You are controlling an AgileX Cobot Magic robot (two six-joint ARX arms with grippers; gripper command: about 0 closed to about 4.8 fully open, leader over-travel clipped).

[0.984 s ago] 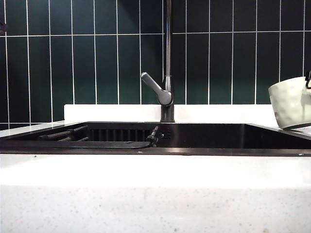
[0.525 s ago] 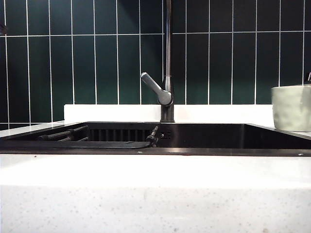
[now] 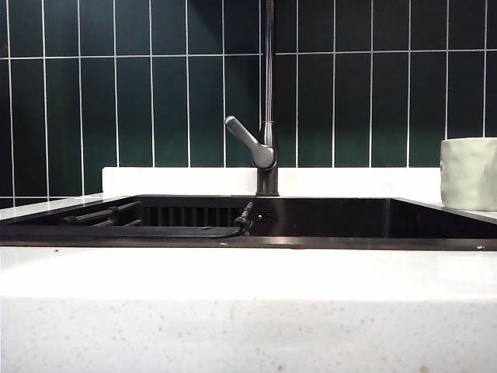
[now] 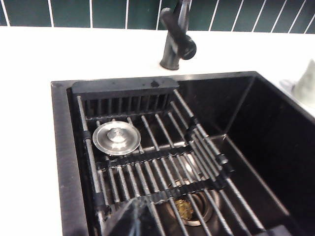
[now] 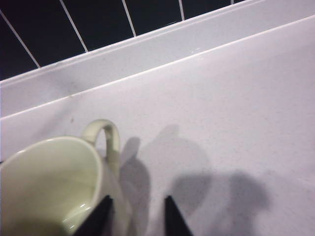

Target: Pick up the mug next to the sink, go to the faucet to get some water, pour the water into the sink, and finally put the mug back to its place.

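Note:
The pale cream-green mug (image 3: 469,174) stands upright on the white counter at the right of the black sink (image 3: 334,218). Seen in the right wrist view, the mug (image 5: 49,182) has its handle toward the wall. My right gripper (image 5: 138,202) is above its rim, open; one fingertip (image 5: 104,204) lies over the mug's wall and the other over bare counter. The dark faucet (image 3: 269,93) rises behind the sink, its grey lever (image 3: 248,141) pointing left. My left gripper (image 4: 134,206) is shut and empty over the slatted rack (image 4: 157,162). Neither gripper shows in the exterior view.
A round metal stopper (image 4: 116,138) lies on the rack, and a drain (image 4: 189,207) shows below it. The faucet base (image 4: 175,46) stands on the counter behind the basin. White backsplash and dark green tiles (image 3: 155,93) close off the back.
The mug, tilted and held up at the right edge a second ago, now stands upright on the counter, slightly further right. The gripper part seen on it has left the exterior view.

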